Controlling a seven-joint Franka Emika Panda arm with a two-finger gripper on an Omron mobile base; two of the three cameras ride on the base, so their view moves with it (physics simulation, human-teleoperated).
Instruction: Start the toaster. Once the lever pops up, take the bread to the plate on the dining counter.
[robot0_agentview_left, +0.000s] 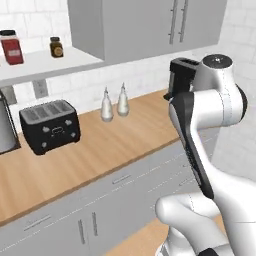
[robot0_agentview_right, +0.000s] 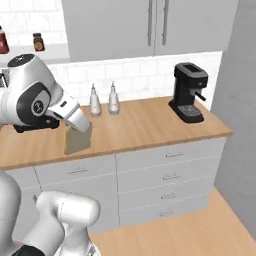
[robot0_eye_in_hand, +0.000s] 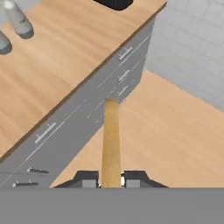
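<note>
The black toaster stands at the left of the wooden worktop, its slots empty; I cannot make out its lever. My gripper hangs in front of the worktop's edge, shut on the top of the tan bread, which hangs upright below it. In the hand view the bread shows edge-on between my fingertips, over the grey drawers and the floor, with the gripper closed on it. The plate and the dining counter are out of view.
Two pale shakers stand mid-worktop by the wall. A black coffee machine sits at the right end. A steel kettle is left of the toaster. Grey wall cabinets hang above. Wooden floor lies before the drawers.
</note>
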